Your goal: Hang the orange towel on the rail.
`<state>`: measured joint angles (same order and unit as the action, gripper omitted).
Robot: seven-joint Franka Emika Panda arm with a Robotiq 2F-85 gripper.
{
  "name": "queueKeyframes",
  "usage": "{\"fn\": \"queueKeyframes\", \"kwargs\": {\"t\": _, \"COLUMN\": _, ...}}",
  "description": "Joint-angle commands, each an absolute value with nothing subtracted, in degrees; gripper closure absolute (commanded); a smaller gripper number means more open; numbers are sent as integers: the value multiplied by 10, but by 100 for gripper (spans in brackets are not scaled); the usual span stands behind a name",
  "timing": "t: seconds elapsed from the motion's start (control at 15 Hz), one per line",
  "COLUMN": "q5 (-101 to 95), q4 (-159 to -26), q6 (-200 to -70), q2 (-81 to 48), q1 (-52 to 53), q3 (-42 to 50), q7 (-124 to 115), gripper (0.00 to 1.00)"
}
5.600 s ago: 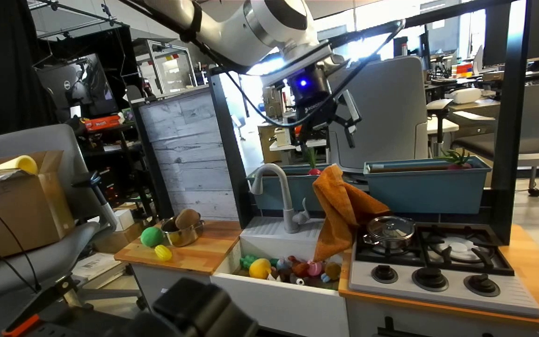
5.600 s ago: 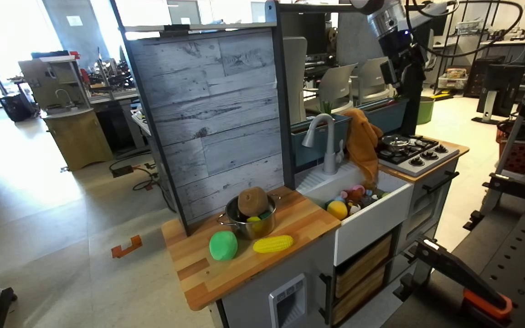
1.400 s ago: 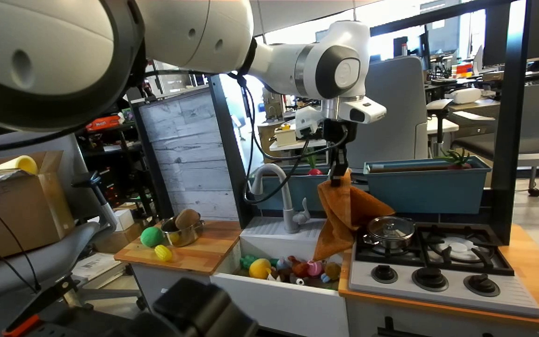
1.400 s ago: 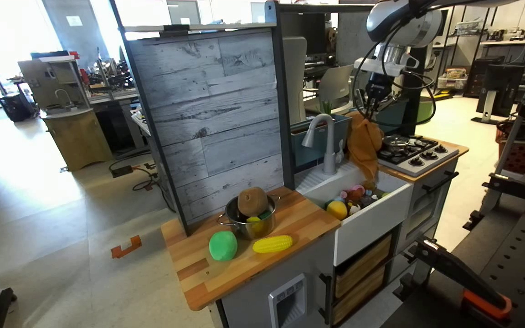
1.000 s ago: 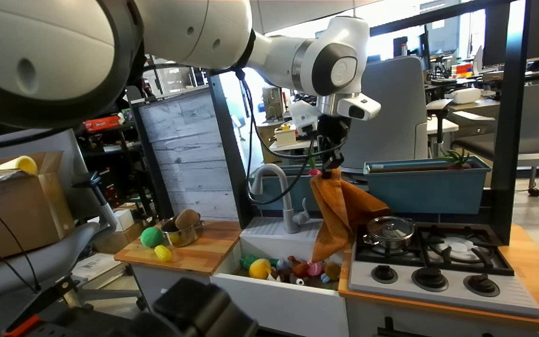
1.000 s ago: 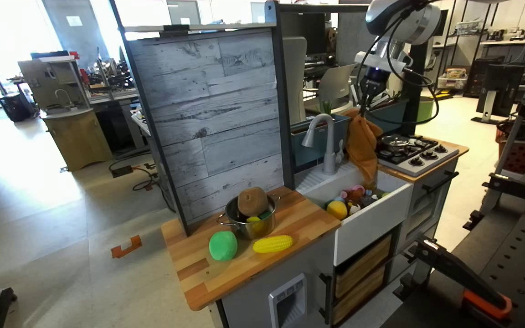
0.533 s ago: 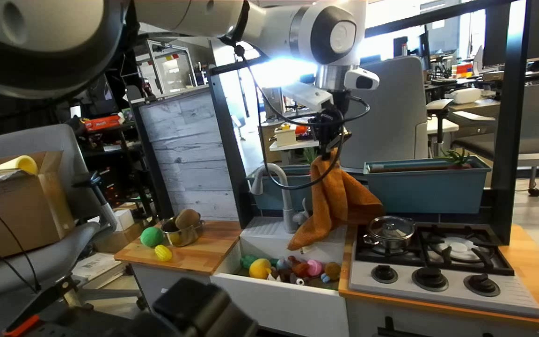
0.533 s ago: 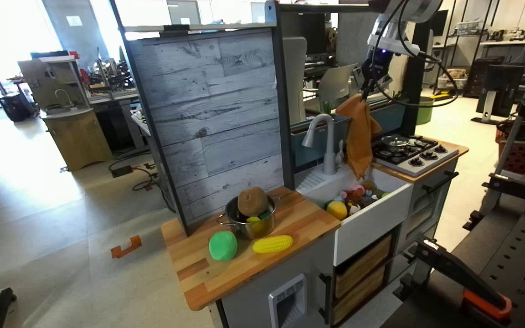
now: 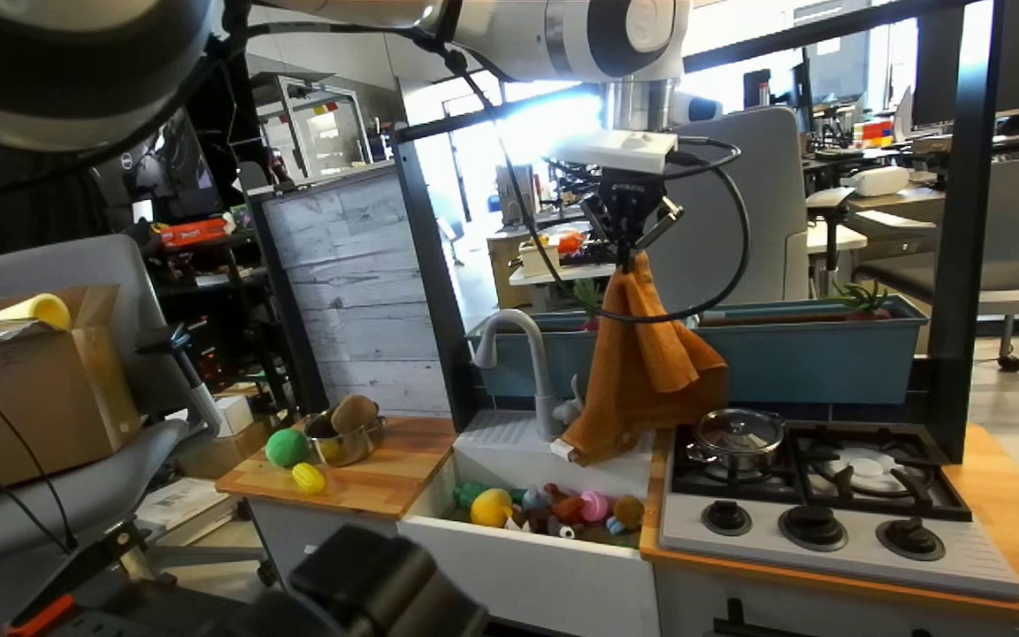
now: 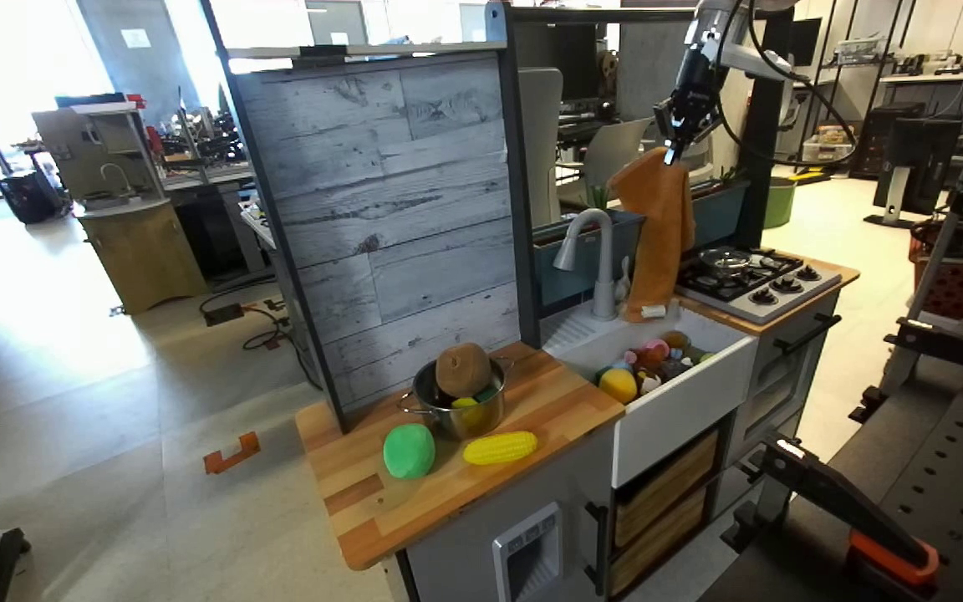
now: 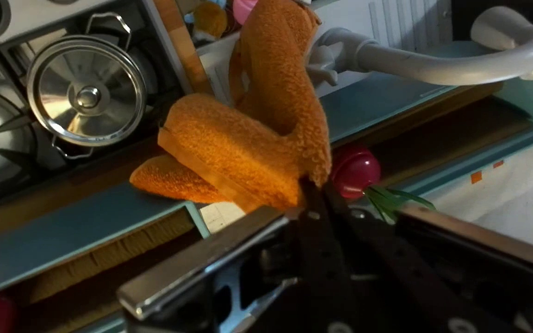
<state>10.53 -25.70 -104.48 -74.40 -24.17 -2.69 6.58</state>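
Pointing down, a bit right of middle in an exterior view, your gripper [image 9: 625,264] pinches the orange towel [image 9: 638,376] by its top.

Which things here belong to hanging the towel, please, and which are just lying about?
For the job: orange towel, tool gripping it, black rail.
Lying about: yellow corn, green toy, open pot, lidded pot, small items in the sink.
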Motion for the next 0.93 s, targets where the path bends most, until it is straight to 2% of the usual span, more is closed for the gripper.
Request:
{"fn": "queueKeyframes", "kwargs": {"t": 0.0, "q5": 92, "q4": -256, "q6": -1043, "q2": -724, "q1": -234, "q3": -28, "q7": 120, "gripper": 99}}
{"fn": "queueKeyframes", "kwargs": {"t": 0.6, "q5": 91, "q4": -253, "q6": -1030, "q2": -700, "q1": -219, "q3": -31, "q7": 135, "gripper": 99}}
{"fn": "queueKeyframes", "kwargs": {"t": 0.87, "q5": 16, "q4": -268, "q6": -994, "q2": -720, "q1": -205, "q3": 35, "q7": 78, "gripper": 99}}
